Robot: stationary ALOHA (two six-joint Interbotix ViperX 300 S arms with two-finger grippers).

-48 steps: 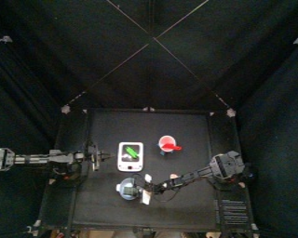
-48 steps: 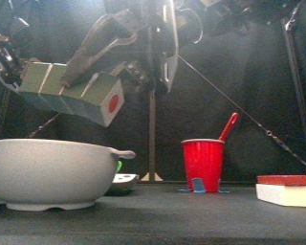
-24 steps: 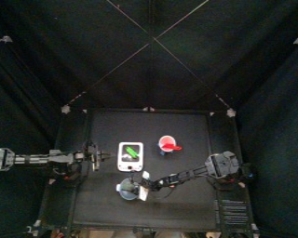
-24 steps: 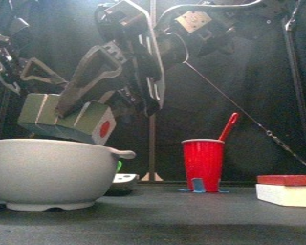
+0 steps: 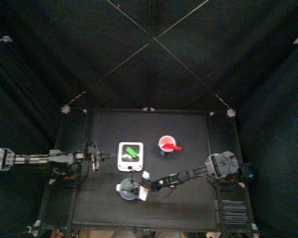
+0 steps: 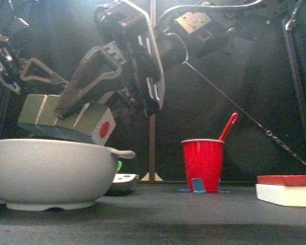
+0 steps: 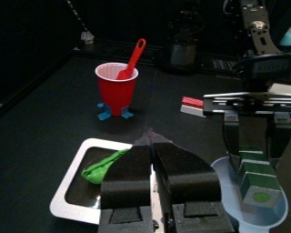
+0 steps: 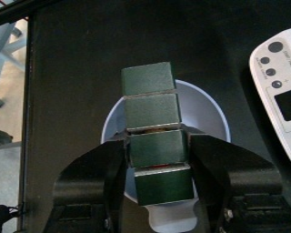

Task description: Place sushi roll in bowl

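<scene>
My right gripper (image 8: 156, 150) is shut on the sushi roll (image 8: 152, 109), a row of several dark green blocks. It holds the roll tilted just above the pale blue-white bowl (image 8: 204, 113). In the front view the roll (image 6: 66, 117) hangs tilted right over the bowl's rim (image 6: 47, 145), its white end with a red centre facing out. In the top view the bowl (image 5: 124, 189) sits at the table's front middle, under the right gripper (image 5: 144, 190). My left gripper (image 7: 160, 162) is shut and empty, resting by the white device (image 7: 75, 175).
The white device (image 5: 131, 156) holds a green piece (image 7: 105, 167). A red cup (image 6: 205, 165) with a red spoon stands behind the bowl to the right. A white and red block (image 6: 286, 191) lies at the far right. The left arm (image 5: 59, 160) rests at the table's left.
My right gripper has lowered the sushi roll from well above the bowl to just over its rim. The left arm has not moved.
</scene>
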